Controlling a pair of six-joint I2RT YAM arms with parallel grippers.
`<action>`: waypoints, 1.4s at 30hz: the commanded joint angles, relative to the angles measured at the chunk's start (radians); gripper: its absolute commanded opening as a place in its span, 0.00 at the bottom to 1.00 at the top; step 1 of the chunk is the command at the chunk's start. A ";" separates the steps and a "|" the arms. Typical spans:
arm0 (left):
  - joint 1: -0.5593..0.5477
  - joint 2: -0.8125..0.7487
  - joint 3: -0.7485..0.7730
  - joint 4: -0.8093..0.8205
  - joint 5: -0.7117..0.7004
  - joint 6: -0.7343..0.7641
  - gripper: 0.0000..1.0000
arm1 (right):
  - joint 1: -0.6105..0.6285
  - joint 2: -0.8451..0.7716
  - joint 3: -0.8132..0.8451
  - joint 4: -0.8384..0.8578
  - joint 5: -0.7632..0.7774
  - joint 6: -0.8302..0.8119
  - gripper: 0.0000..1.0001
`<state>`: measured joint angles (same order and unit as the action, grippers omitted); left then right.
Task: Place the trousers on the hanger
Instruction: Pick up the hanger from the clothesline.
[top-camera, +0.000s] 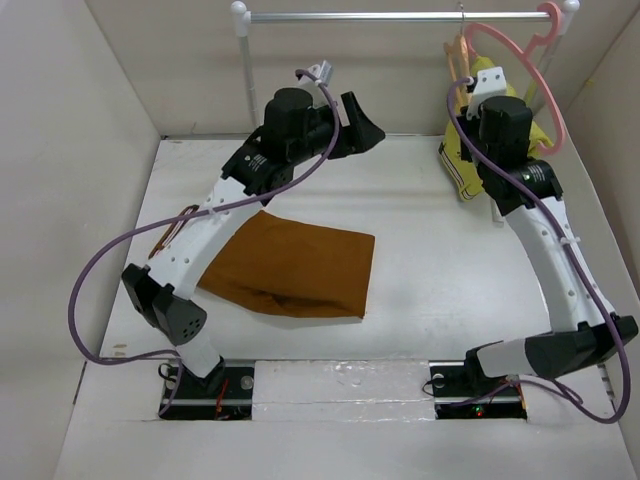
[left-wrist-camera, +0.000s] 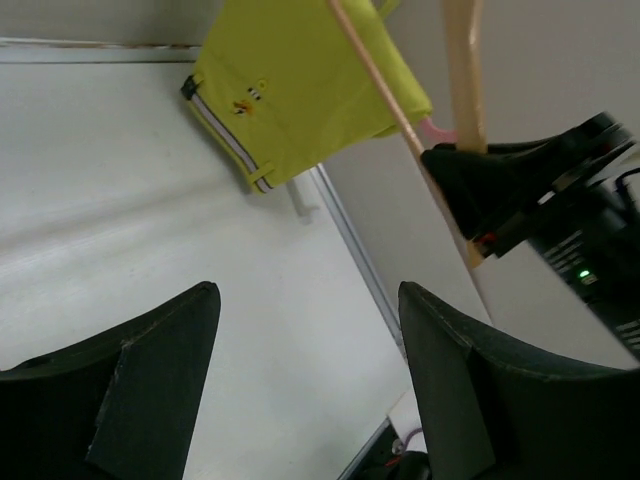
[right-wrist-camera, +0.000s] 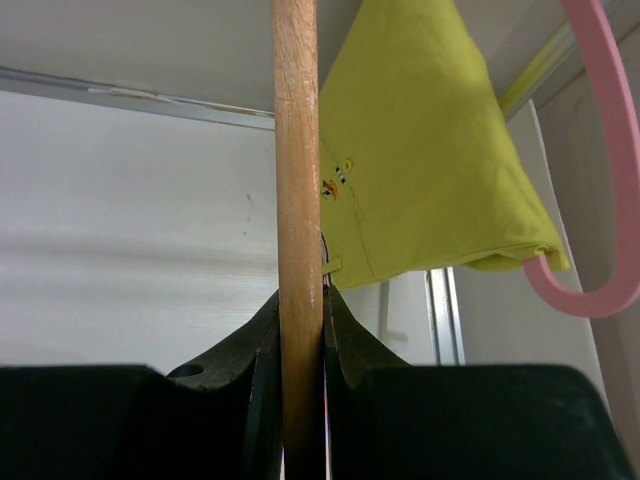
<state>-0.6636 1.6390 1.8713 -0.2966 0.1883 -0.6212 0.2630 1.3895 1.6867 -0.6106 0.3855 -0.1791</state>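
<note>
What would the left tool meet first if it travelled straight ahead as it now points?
Probably the yellow-green garment, hanging beside the hanger that the right tool grips; depth is unclear.

We see the left arm (top-camera: 212, 222) and the right arm (top-camera: 550, 250) built alike: white links marked with small dark dots, joined by bulky black joints. A purple cable (top-camera: 72, 305) runs along each. The black bases (top-camera: 200, 395) carry orange wiring, and one shows a green light (top-camera: 478, 411). The fingers (left-wrist-camera: 150, 390) are matte black wedges with scuffed edges.
</note>
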 joint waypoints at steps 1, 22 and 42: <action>-0.011 0.044 0.101 0.014 0.082 -0.035 0.69 | 0.016 -0.088 -0.091 0.135 0.061 -0.040 0.00; -0.077 0.259 0.241 0.013 -0.038 -0.025 0.75 | 0.361 -0.277 -0.424 0.095 0.050 0.039 0.00; -0.087 0.200 -0.001 0.000 -0.115 -0.038 0.00 | 0.525 -0.251 -0.504 -0.101 0.184 0.178 0.64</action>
<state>-0.7555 1.9030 1.9556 -0.3286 0.0639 -0.6682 0.7799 1.1904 1.2114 -0.6861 0.6159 -0.0299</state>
